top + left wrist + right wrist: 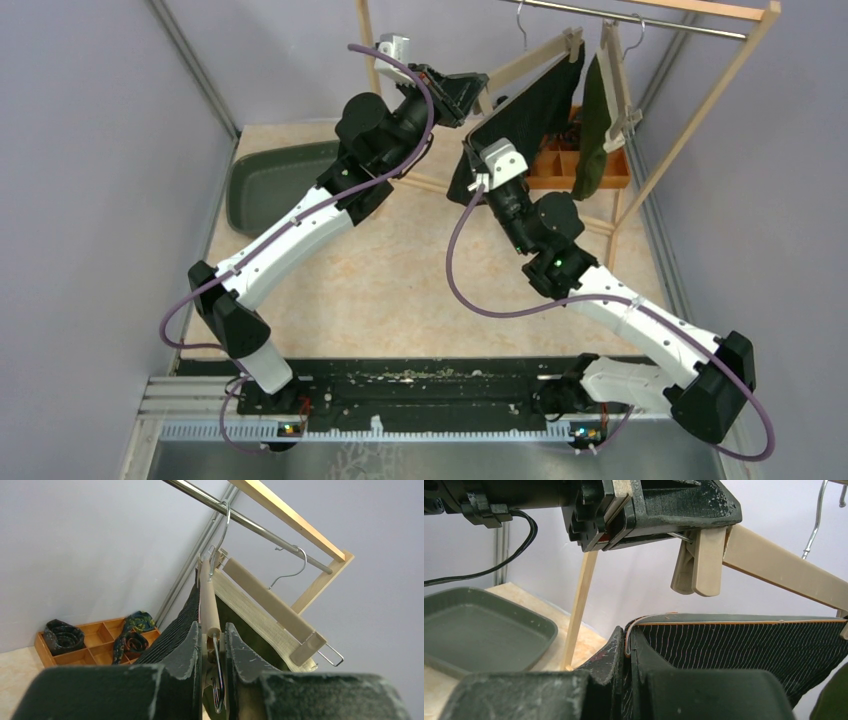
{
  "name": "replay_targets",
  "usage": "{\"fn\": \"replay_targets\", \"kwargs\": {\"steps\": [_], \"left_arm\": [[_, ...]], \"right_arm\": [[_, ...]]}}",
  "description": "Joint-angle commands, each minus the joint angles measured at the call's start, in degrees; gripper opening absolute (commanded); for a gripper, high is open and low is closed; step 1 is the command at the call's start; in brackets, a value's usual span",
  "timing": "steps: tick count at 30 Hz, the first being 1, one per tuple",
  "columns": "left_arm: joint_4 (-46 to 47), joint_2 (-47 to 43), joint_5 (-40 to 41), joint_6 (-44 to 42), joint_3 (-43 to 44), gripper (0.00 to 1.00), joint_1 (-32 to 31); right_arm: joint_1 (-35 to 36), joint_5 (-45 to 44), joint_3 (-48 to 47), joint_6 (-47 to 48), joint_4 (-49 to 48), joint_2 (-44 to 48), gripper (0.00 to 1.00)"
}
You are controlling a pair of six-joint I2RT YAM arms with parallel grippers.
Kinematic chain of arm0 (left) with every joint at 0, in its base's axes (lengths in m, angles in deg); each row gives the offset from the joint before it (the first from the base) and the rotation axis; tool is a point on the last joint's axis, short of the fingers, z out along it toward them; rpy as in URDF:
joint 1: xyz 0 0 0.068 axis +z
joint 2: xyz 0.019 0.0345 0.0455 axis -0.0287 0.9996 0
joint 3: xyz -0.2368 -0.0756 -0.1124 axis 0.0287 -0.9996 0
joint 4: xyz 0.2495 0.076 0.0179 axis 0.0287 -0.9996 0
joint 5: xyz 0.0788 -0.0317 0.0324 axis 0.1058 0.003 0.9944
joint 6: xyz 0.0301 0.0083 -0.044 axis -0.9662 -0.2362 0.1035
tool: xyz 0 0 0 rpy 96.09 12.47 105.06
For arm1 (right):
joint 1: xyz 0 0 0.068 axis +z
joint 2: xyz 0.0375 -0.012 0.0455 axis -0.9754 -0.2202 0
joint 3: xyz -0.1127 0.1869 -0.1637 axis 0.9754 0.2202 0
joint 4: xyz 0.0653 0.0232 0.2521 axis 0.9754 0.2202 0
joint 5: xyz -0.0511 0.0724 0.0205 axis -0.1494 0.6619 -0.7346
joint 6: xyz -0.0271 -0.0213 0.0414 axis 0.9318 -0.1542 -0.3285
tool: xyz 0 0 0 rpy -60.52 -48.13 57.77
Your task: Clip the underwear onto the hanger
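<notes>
White-and-black arms (300,225), purple cables (449,262) (scuffed dark jaws)

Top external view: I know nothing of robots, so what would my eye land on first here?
High at the back right, the left tool pinches the clip end of a wooden hanger hooked on a metal rail. Just beneath it, the right tool holds up the waistband of dark pinstriped underwear, which is not yet in that clip. A green tray lies at the back left.
</notes>
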Motion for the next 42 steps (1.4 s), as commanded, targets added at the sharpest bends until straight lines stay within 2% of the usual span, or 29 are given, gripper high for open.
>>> {"fn": "replay_targets", "kwargs": {"steps": [1, 42], "left_arm": [[0.6, 0.5, 1.0, -0.8, 0.8, 0.0, -0.7], [-0.4, 1.9, 2.2, -3.1, -0.8, 0.0, -0.6]], "right_arm": [[1.9, 7.2, -4.2, -2.5, -1.4, -0.8, 0.0], [1.9, 9.8, -8.7, -3.0, -1.1, -3.1, 0.0]]}}
